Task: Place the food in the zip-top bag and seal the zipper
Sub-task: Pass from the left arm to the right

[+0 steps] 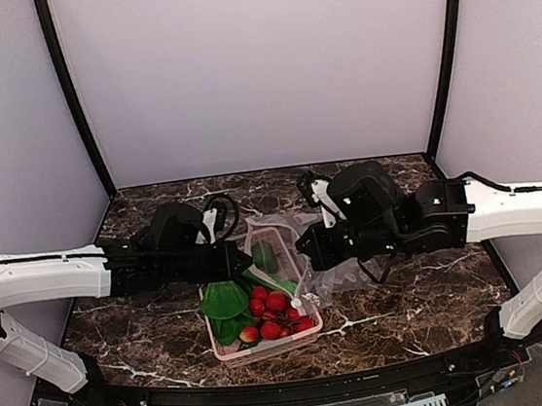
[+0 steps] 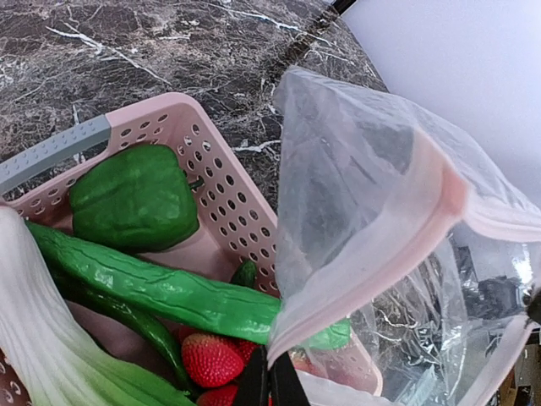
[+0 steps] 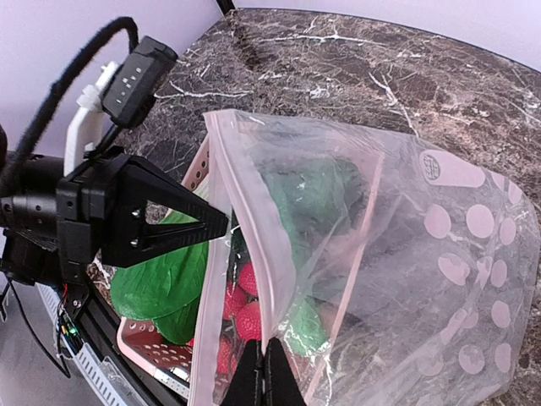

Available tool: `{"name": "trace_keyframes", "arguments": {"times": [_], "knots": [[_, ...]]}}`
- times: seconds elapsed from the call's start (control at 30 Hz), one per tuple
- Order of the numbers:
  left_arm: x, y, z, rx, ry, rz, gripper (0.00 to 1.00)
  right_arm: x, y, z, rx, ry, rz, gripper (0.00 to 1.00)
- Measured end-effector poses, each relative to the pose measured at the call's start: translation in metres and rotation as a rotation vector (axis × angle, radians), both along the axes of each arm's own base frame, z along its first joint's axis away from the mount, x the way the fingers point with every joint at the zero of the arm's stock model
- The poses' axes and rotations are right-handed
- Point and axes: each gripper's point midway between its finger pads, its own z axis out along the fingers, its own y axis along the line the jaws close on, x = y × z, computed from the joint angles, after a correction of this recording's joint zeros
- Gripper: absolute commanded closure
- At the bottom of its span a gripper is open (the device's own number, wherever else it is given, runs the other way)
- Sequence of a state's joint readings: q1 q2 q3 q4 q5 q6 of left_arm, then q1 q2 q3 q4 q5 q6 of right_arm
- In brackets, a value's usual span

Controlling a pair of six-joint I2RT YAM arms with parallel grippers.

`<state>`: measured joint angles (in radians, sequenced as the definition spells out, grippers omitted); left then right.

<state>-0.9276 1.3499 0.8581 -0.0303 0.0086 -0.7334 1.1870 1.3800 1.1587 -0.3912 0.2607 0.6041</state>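
Early stage. L gripper (image 2: 270,385) + R gripper (image 3: 262,374) both clamped on zipper (image 2: 380,262). Zip-top bag (image 2: 355,169) hangs between them over far end of pink basket (image 2: 228,199). Pepper (image 2: 135,199), cucumber (image 2: 161,288), bok choy (image 2: 34,330) all in basket, 0 bagged AFAICT. Remaining: load food, seal.

Dark marble tabletop (image 1: 430,312), pale lilac walls (image 1: 256,67), black curved corner posts (image 1: 71,98)

Raised bag (image 3: 406,254) screens the basket's (image 2: 228,186) far half; left gripper (image 1: 246,257) and right gripper (image 1: 301,246) crowd its sides; table (image 1: 410,305) around lies open.
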Motion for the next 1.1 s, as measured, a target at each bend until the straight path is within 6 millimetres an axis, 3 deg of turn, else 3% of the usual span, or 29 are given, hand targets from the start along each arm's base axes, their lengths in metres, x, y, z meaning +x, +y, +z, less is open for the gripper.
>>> {"name": "trace_keyframes", "arguments": {"times": [0.23,0.5,0.6,0.7,0.83,0.97,1.1], "knots": [[0.019,-0.02,-0.002,0.058,-0.015,-0.008,0.99,-0.003,-0.01,0.023,0.022,-0.039,-0.019,1.0],[0.028,-0.035,-0.011,0.082,-0.011,-0.036,0.99,-0.001,-0.02,0.017,-0.018,-0.036,-0.066,1.0],[0.025,-0.039,-0.013,0.076,-0.003,-0.057,0.88,0.003,-0.025,0.015,-0.025,-0.033,-0.111,1.0],[0.023,-0.043,-0.011,0.06,-0.005,-0.088,0.6,0.007,-0.031,0.013,-0.031,-0.028,-0.157,1.0],[0.017,-0.05,-0.005,0.03,-0.006,-0.135,0.38,0.011,-0.038,0.006,-0.054,-0.02,-0.21,1.0],[0.009,-0.048,0.018,-0.015,-0.031,-0.158,0.31,0.016,-0.036,-0.002,-0.083,-0.015,-0.244,1.0],[-0.004,-0.026,0.054,-0.064,-0.076,-0.135,0.29,0.019,-0.033,-0.009,-0.106,-0.011,-0.256,1.0]]}}
